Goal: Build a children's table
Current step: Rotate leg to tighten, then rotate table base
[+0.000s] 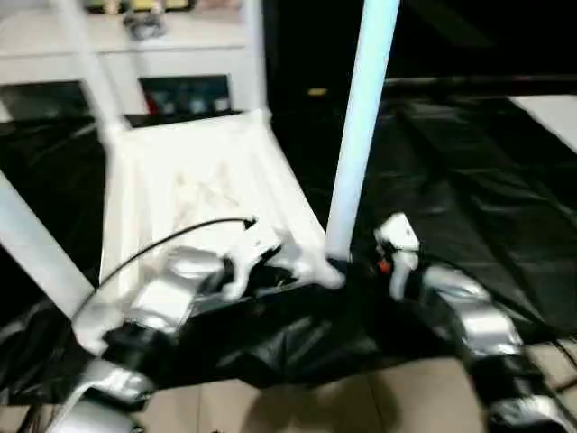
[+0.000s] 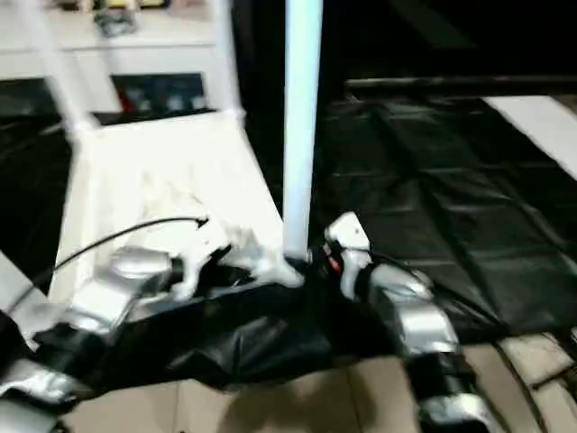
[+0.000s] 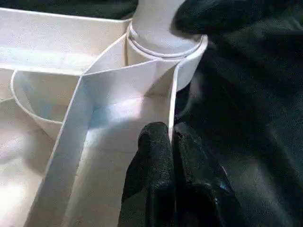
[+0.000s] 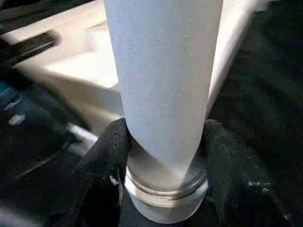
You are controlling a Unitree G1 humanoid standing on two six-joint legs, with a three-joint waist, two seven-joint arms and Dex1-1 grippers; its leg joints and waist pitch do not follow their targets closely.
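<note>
While the tabletop (image 1: 198,180) lies underside up, right gripper (image 4: 163,156) clamps the near leg (image 1: 361,126) at its socket; left gripper (image 3: 173,142) pinches tabletop's rim wall, fingers fully closed.

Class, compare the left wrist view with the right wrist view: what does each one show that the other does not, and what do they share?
Left wrist view alone: the left end effector pinched shut on a thin rib of the tabletop's underside. Right wrist view alone: the right end effector, its fingers either side of the near leg just above its base. Shared: that leg's base seated in the corner socket, with black sheeting beside it.
</note>
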